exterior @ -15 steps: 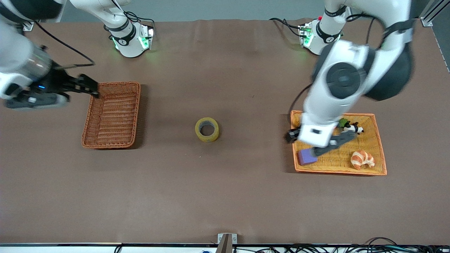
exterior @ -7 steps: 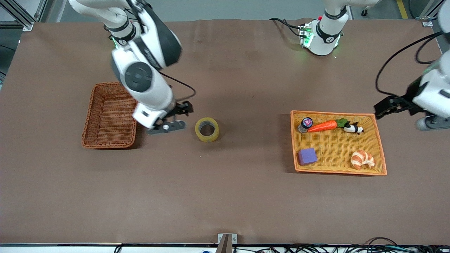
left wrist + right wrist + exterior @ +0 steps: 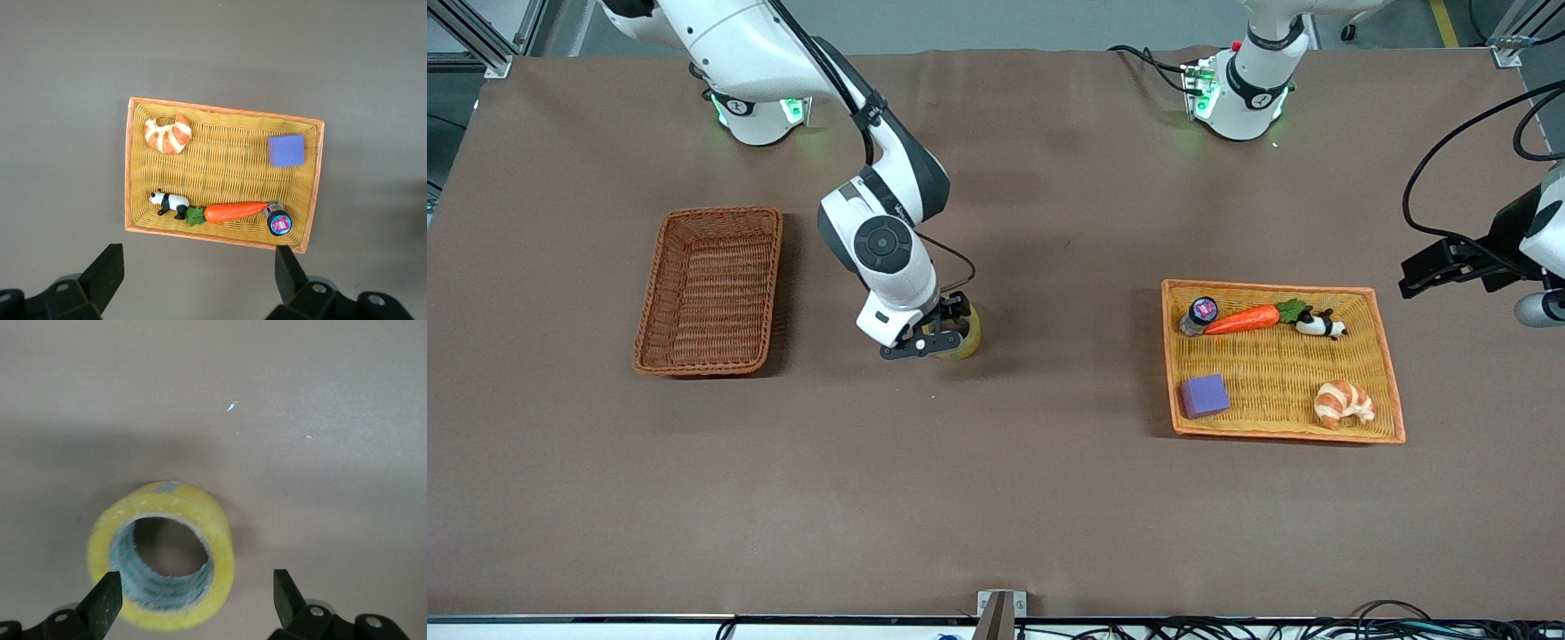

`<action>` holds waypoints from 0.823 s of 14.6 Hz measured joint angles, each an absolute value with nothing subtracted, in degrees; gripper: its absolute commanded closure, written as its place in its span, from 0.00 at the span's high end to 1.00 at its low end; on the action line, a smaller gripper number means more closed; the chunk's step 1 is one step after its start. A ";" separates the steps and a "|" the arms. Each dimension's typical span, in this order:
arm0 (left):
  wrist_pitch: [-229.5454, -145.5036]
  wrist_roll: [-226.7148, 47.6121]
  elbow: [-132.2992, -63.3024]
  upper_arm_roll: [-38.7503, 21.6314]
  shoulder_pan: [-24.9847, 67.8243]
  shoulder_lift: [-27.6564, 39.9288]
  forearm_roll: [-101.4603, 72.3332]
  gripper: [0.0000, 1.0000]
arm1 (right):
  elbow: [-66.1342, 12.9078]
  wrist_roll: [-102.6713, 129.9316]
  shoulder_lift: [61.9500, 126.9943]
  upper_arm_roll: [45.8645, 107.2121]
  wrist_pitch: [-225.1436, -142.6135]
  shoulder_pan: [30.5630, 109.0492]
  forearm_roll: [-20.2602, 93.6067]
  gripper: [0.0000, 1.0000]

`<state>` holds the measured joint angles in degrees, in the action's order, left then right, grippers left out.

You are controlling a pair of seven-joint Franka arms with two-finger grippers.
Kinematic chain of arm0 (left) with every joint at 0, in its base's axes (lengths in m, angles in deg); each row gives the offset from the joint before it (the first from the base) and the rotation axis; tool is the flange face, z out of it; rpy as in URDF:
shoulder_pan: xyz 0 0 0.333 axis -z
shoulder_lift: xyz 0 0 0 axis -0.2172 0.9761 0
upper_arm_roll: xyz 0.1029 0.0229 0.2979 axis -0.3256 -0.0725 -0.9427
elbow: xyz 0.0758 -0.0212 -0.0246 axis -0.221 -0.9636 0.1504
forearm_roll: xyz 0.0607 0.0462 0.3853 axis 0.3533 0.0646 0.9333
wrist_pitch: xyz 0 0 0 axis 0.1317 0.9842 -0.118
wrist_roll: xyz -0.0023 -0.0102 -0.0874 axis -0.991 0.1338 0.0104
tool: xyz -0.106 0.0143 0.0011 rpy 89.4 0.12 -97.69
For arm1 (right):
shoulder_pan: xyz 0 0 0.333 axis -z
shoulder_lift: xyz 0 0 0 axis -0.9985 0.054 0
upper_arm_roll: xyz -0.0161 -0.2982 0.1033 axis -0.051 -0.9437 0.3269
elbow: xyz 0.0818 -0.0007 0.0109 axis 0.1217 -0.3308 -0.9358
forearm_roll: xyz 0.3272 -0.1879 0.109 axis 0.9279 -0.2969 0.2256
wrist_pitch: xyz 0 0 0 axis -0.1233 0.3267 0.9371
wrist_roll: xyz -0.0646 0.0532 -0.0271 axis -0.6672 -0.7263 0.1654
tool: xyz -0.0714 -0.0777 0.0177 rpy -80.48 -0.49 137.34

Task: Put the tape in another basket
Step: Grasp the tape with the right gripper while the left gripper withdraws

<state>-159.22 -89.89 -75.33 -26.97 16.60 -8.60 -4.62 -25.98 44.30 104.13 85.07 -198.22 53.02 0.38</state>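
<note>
Tape (image 3: pixel 163 555) on table, under open right gripper (image 3: pixel 193 600)

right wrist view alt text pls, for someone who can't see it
Close overhead view of the yellowish tape roll lying flat on the bare brown table, its wide hole facing up. The right gripper hangs open above it, one of its dark fingers over the roll's rim and the other over bare table beside it.

Even, bright overhead light; soft shadows beside the basket (image 3: pixel 710 292) and tape (image 3: pixel 163 555); sharp focus.
</note>
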 measured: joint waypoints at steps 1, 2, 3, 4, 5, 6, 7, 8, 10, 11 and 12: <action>-159.36 -89.89 -75.46 -26.96 16.60 -8.49 -4.62 1.00 | -26.14 44.31 104.71 85.01 -198.78 53.02 -0.31 1.00; -159.41 -89.89 -75.55 -26.96 16.60 -8.39 -4.62 1.00 | -26.25 44.32 105.23 84.97 -199.16 53.02 -0.91 1.00; -159.43 -89.89 -75.61 -26.96 16.60 -8.33 -4.62 1.00 | -26.34 44.32 105.69 84.97 -199.47 53.00 -1.77 1.00; -159.47 -89.89 -75.64 -26.96 16.60 -8.27 -4.62 1.00 | -26.62 44.32 106.12 84.97 -200.05 52.93 -2.47 1.00; -159.59 -89.89 -75.64 -26.97 16.59 -8.21 -4.62 1.00 | -27.29 44.32 106.42 84.97 -201.33 52.82 -2.79 1.00; -159.86 -89.89 -75.64 -26.96 16.59 -8.17 -4.62 1.00 | -28.41 44.32 106.59 84.98 -203.09 52.67 -2.87 1.00; -160.07 -89.89 -75.65 -26.97 16.59 -8.15 -4.62 1.00 | -29.44 44.32 106.75 84.98 -204.56 52.49 -2.90 1.00; -160.23 -89.89 -75.65 -26.96 16.59 -8.16 -4.62 1.00 | -30.12 44.36 106.97 84.98 -205.41 52.34 -2.91 0.98; -160.42 -89.88 -75.65 -26.96 16.59 -8.15 -4.62 1.00 | -30.59 44.43 107.44 84.98 -206.13 52.22 -2.95 0.75; -160.44 -89.84 -75.64 -26.97 16.59 -8.16 -4.62 1.00 | -30.59 44.43 107.51 84.97 -206.22 52.22 -3.03 0.63; -160.44 -89.82 -75.64 -26.97 16.58 -8.16 -4.62 1.00 | -30.59 44.43 107.50 84.98 -206.26 52.21 -3.35 0.53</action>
